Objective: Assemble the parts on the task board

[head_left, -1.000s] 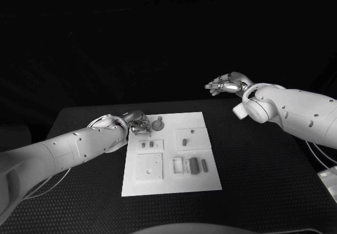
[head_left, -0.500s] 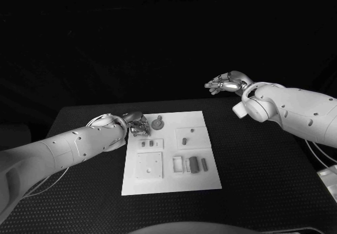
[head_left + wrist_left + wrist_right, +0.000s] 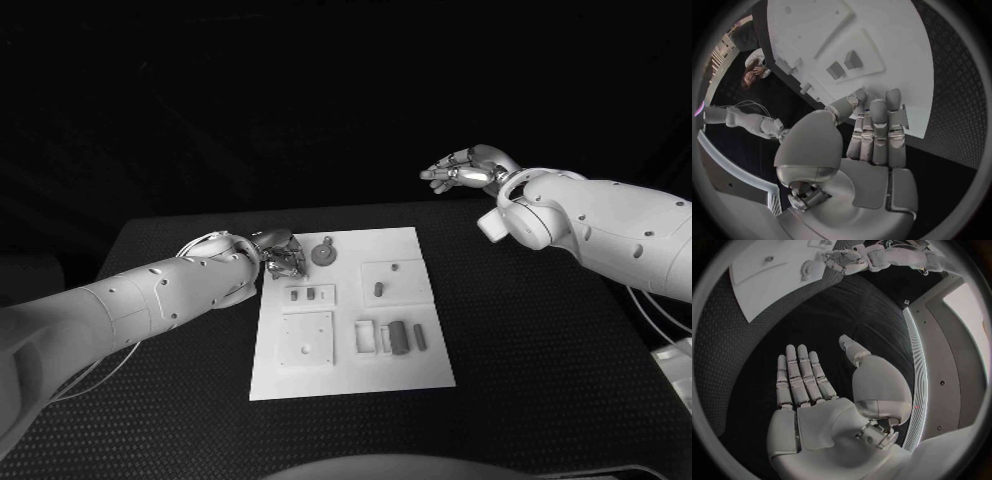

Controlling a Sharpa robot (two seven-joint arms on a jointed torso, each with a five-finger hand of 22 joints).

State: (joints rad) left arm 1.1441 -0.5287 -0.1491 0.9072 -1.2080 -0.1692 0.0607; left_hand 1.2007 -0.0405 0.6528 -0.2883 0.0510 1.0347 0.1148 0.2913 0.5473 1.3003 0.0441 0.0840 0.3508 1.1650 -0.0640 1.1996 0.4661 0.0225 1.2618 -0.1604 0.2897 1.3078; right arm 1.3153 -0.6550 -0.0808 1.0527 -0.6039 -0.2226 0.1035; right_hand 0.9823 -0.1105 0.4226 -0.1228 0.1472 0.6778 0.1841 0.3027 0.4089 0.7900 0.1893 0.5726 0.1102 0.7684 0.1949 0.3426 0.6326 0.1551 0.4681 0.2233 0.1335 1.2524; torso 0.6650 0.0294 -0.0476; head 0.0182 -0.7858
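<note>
white flat task board [image 3: 351, 340] | dimpled black table [image 3: 534, 380] | silver left hand [image 3: 278, 255] at board's edge

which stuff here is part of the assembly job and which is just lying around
Belongs to the job:
- task board
- small parts on it
- left hand, at the board's far left corner

Not in the job:
- black table
- right hand, empty, raised beyond the table

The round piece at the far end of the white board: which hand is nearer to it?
Left hand, just beside the round piece. The right hand hovers high beyond the board's far right corner.
</note>
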